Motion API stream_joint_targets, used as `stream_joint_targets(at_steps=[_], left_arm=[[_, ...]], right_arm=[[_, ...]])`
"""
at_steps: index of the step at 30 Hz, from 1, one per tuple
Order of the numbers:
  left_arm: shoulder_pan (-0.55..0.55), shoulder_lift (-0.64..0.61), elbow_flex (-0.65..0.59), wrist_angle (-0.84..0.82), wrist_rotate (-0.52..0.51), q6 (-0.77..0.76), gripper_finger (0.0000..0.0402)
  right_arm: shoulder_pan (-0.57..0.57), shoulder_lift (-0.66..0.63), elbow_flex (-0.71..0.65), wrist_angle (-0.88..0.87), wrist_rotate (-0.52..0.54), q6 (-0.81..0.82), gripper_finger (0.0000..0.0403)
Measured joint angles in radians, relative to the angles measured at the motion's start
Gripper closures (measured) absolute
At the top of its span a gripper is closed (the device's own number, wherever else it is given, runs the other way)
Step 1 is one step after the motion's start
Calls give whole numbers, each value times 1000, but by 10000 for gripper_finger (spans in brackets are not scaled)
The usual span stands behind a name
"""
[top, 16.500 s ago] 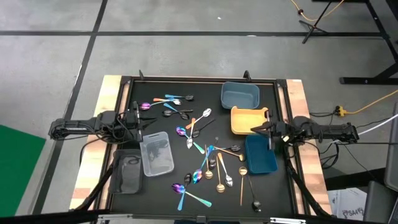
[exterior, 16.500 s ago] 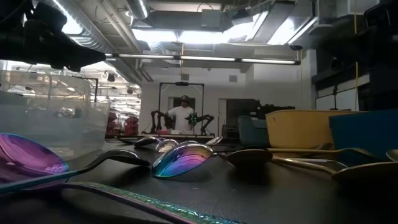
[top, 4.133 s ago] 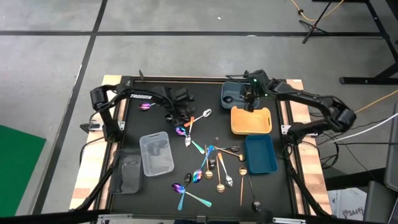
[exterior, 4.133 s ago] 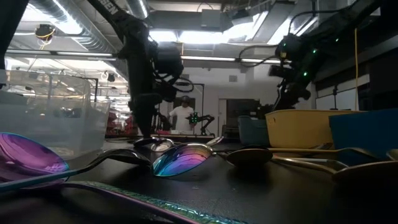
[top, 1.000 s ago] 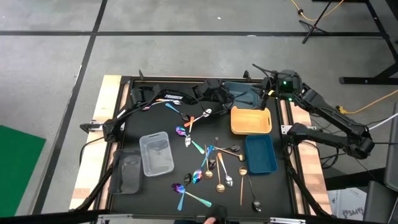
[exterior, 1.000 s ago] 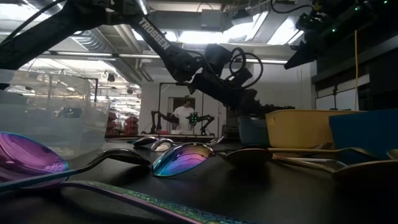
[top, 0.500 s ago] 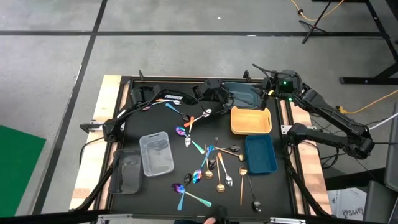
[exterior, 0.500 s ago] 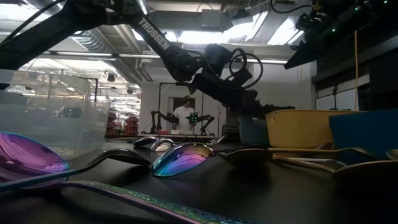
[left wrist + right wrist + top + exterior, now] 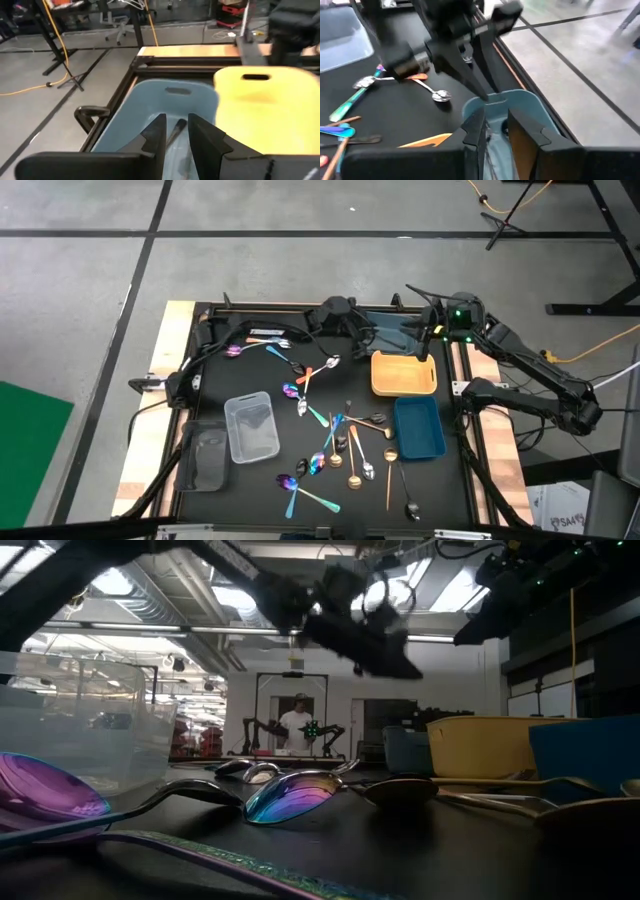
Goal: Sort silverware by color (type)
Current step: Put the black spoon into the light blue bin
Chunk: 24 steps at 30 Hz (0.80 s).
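Note:
Many small spoons lie loose on the black table mat, most in a cluster [image 9: 340,440] near the middle and a few [image 9: 275,350] at the far left. My left gripper [image 9: 176,131] hangs open above the light-blue tray [image 9: 392,332] at the far edge, holding nothing. A dark spoon [image 9: 175,135] lies on the tray's floor below its fingers. My right gripper [image 9: 492,127] hovers open over the same tray's right part, beside the yellow tray [image 9: 403,375], and it is empty too.
A dark-blue tray [image 9: 420,430] sits on the near side of the yellow one. A clear tray [image 9: 252,425] and a grey tray [image 9: 205,458] stand at the near left. The two arms are close together over the far right corner. A person stands in the room beyond the table.
My left gripper has moved across from the table's left side to above the light-blue tray. My right arm has risen a little, moved over the same tray and opened its gripper.

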Motion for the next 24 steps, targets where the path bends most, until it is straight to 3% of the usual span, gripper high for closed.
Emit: stream_joint_targets(at_steps=[8, 17, 24], left_arm=[[-45, -189, 0, -288, -2, 108, 327], [-100, -383, 0, -587, -20, 122, 327], [-154, -479, 0, -760, -107, 95, 327]], right_arm=[[51, 0, 0, 9, -8, 6, 331], [263, 23, 0, 102, -9, 6, 331], [413, 29, 0, 112, 35, 32, 331]])
